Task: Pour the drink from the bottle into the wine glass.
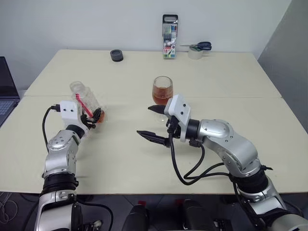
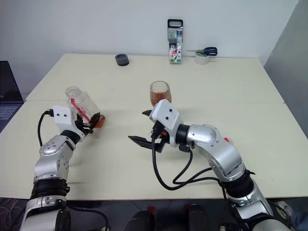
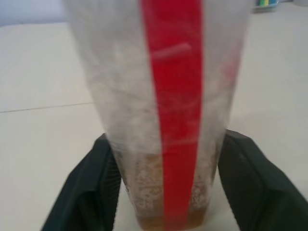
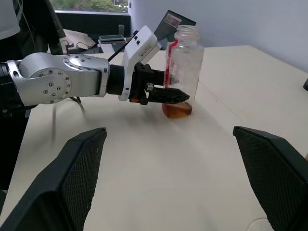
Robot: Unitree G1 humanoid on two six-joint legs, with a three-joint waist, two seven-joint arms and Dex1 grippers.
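Bright, even light with soft shadows; the bottle [image 3: 163, 106] is blurred in the left wrist view.

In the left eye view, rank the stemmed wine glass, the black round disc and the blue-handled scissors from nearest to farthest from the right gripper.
1. Stemmed wine glass, just behind the right gripper.
2. Black round disc, far edge, towards the left.
3. Blue-handled scissors, far edge, towards the right.
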